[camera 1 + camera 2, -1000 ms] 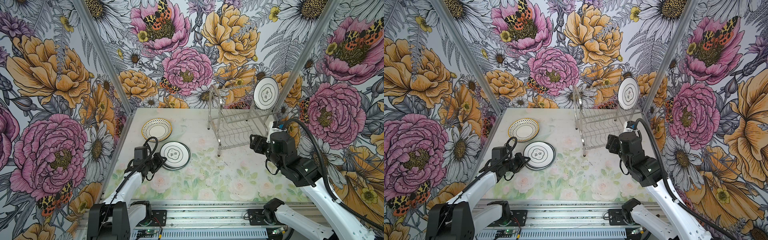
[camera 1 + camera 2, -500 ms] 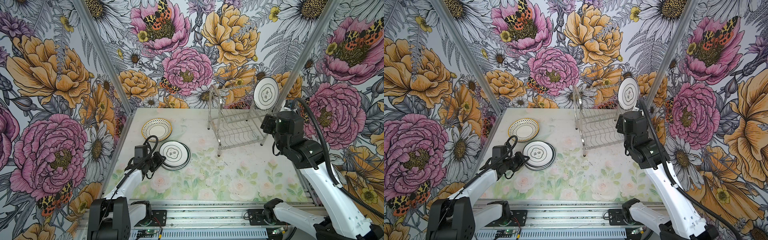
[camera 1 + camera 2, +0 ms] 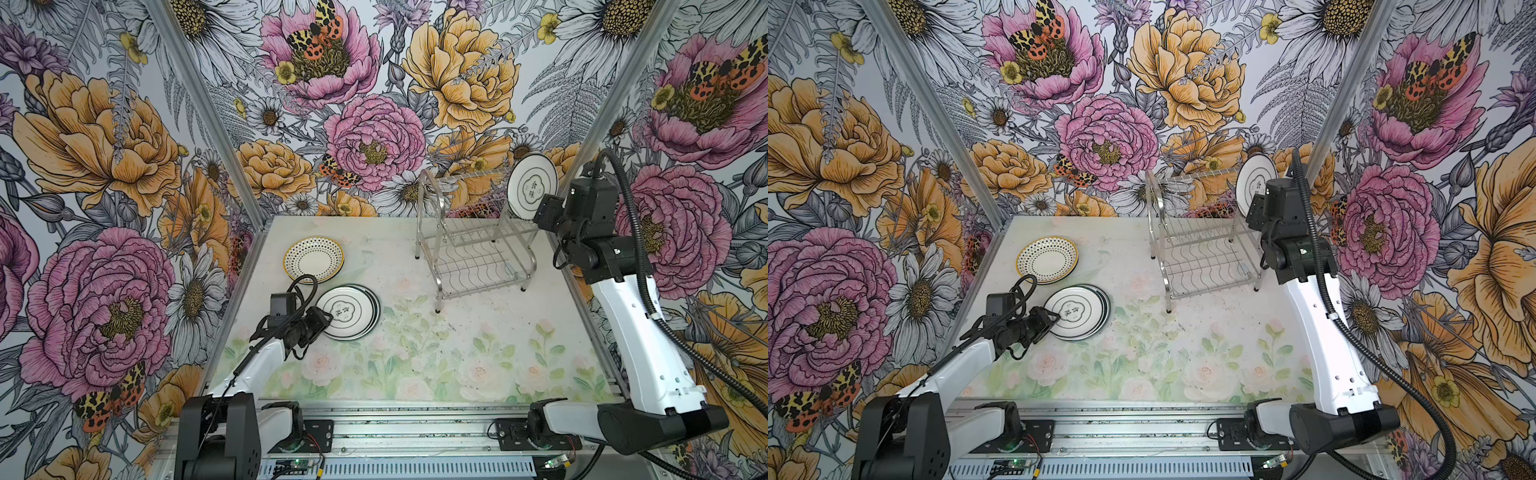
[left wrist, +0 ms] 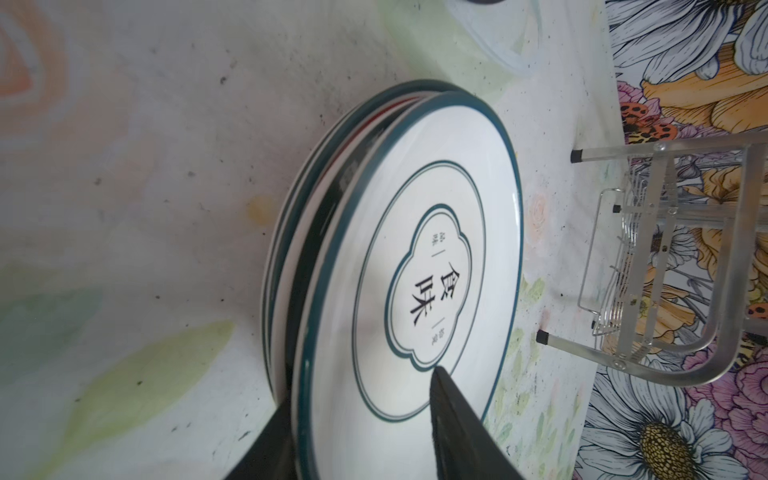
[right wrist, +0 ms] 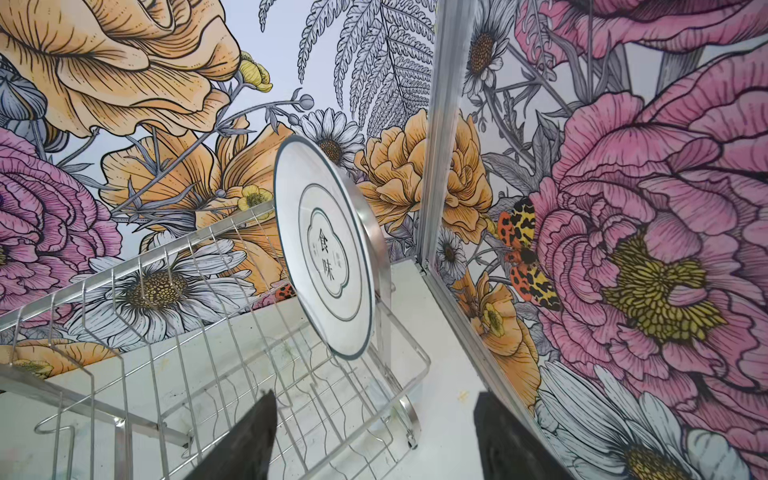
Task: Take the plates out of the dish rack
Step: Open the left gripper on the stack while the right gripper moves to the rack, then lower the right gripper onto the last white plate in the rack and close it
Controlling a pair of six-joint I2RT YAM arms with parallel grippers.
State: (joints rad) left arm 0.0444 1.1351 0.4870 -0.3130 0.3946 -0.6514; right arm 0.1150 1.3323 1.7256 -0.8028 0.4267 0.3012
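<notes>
Where the table [image 3: 457, 353] meets its far right corner, dish rack [image 3: 473, 253]: steel wire, two tiers, on short legs.
- Plate [image 3: 532, 190]: white with dark rings. It stands upright at the right end of the upper tier, against the arched end loop [image 5: 376, 249].
- Right claw [image 5: 374, 395]: just near of that plate, fingers wide apart, nothing between them.
- Stack of plates [image 3: 353, 311]: flat on the table, left of centre, well apart from the rack.
- Left claw [image 3: 325, 321]: at the stack's near left edge. Its fingers are parted either side of the top plate [image 4: 415, 270] rim, wider than the rim, not clamping.
- Dotted plate [image 3: 313, 259]: flat, just beyond the stack.
- Flowered walls [image 3: 104, 166]: on three sides.
</notes>
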